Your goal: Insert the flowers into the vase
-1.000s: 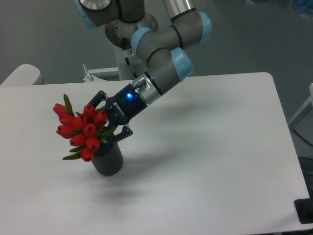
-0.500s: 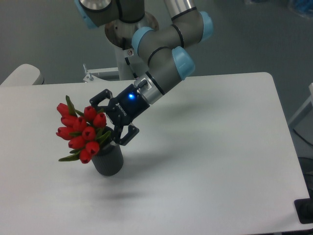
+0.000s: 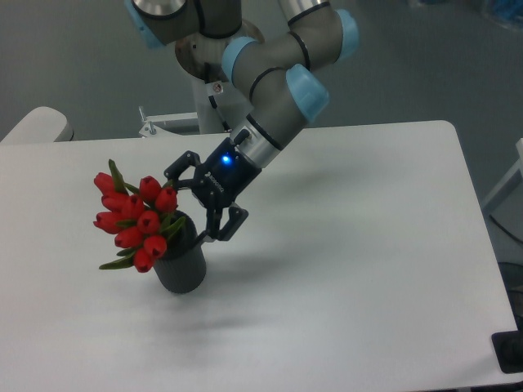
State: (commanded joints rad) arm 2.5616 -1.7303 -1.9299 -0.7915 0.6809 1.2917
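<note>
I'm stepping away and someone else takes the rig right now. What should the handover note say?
Gripper: open, holding nothing, just right of the bunch and above the vase's rim.
Flowers: red tulips standing in the vase, blooms leaning out to the left over its rim.
Vase: upright on the white table, left of centre.
Done: flowers inserted and released.
Left: pull the arm clear without brushing the blooms; check that the vase stays upright.

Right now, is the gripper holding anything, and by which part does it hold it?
Nothing is held. The gripper is open and clear of the flowers, which stand leaning in the vase.
</note>
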